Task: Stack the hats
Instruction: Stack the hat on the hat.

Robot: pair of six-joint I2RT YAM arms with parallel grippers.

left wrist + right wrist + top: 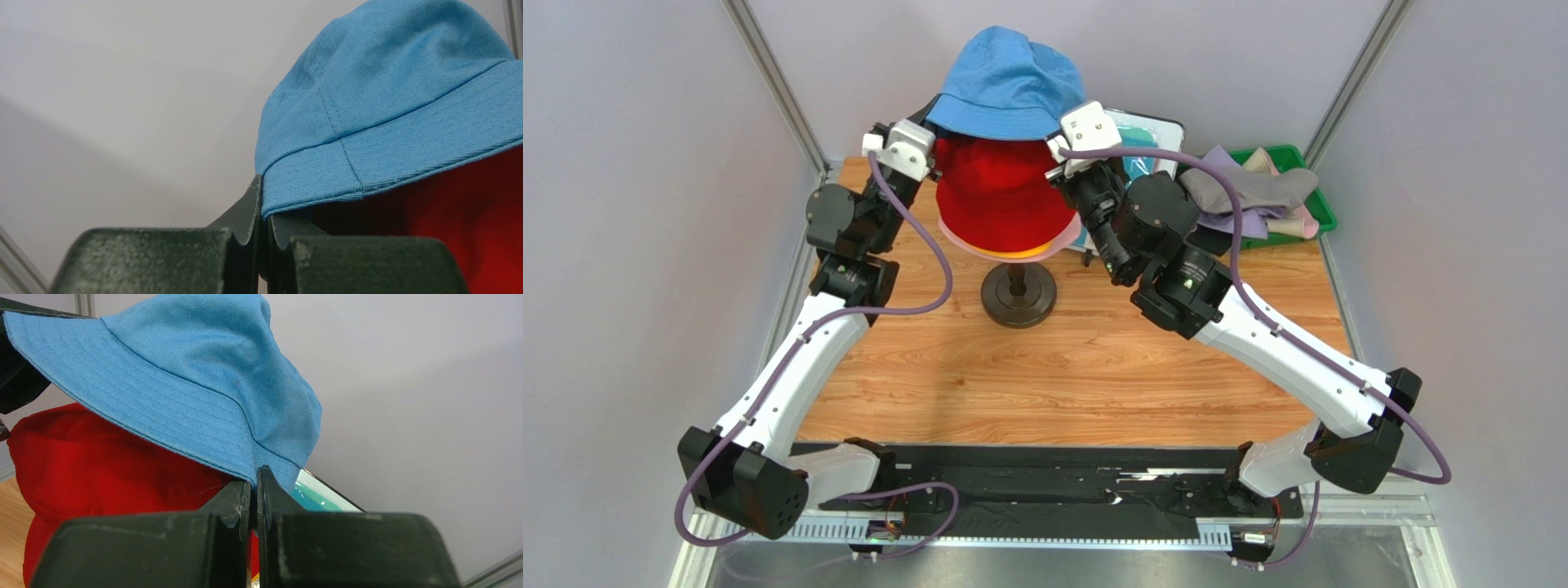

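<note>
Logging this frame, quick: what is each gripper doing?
Left gripper: shut on the blue hat, at its brim.
Right gripper: shut on the blue hat, opposite brim edge.

Blue hat up top, crown upward, brim pinched at L & R edges, tilted over the red hat. Under red, edges of the pink hat & orange-yellow hat peek out (stacked). Lavender cloth, grey cloth, beige cloth lie crumpled together, far right.
</note>
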